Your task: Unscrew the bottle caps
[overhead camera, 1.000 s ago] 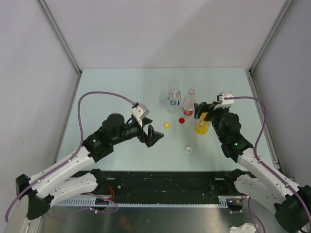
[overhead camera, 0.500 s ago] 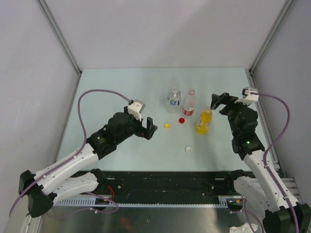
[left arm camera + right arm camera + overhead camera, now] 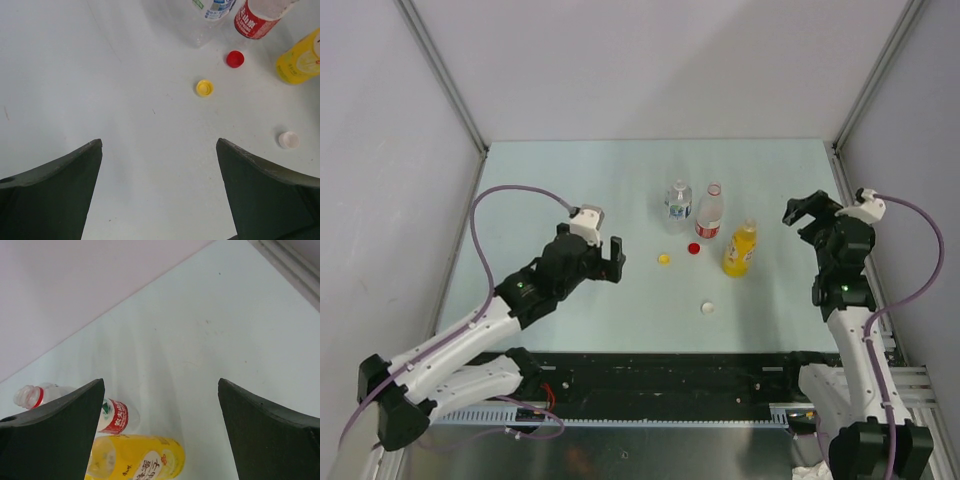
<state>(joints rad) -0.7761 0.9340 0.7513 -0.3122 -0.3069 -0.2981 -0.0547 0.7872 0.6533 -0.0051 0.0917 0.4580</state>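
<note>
- The table (image 3: pixel 570 180) carries everything, and the orange bottle (image 3: pixel 740 250) is our landmark, standing upright right of centre.
- Left gripper (image 3: pixel 159 145): jaws spread wide, nothing between them. It hangs well to the left of the orange bottle, beyond the caps.
- Right gripper (image 3: pixel 160 382): jaws also spread wide and empty. It sits to the right of the orange bottle and a little farther back, well apart from it.
- The red-label bottle (image 3: pixel 709 215) stands just behind-left of the orange bottle, with the blue-green-label bottle (image 3: pixel 678 205) one place farther left.
- All three necks look bare.
- Red cap (image 3: pixel 694 248): loose on the table, near the orange bottle's left side.
- Yellow cap (image 3: pixel 664 259): farther left again, beyond the red one.
- White cap (image 3: pixel 708 308): in front of the orange bottle, toward the arm bases.
- My read: the unscrewing looks finished, three caps off and lying apart from their bottles.
- Next up calls for no grasp. The arms need only retreat without clipping an open bottle, the orange one being full.
</note>
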